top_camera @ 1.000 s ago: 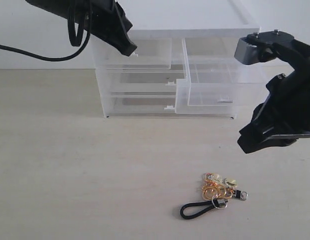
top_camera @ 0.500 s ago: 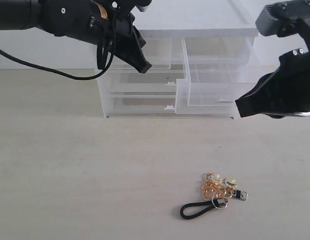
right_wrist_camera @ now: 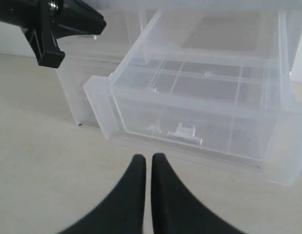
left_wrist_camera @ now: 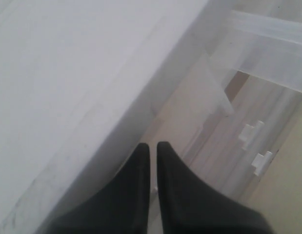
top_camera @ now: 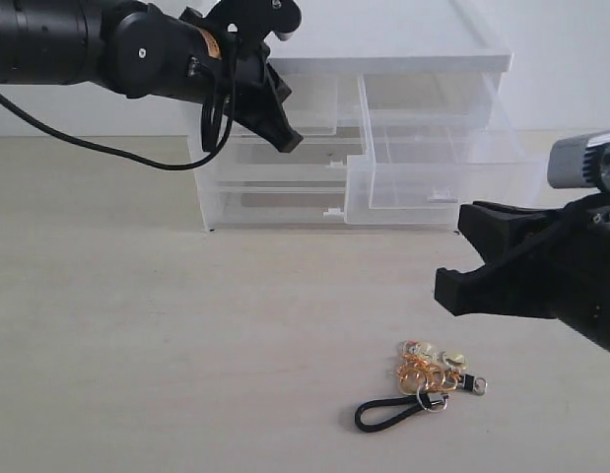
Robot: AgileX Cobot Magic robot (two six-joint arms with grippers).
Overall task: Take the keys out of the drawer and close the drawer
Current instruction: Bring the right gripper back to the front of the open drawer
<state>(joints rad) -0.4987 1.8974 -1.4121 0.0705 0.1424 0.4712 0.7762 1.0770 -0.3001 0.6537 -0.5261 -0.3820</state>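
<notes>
Since the earlier frame the right gripper [right_wrist_camera: 149, 157] has turned. Its jaws are closed and empty. The keys [top_camera: 428, 379] lie on the open table [top_camera: 137, 345], well clear of the drawer [top_camera: 433, 172], which stands pulled out past the drawer unit [top_camera: 285, 212] front edge. The left gripper [left_wrist_camera: 153, 145], closed, is near the unit's top-left corner.

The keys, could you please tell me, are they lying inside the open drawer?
No, the keys lie on the table, apart from the pulled-out drawer behind them.
</notes>
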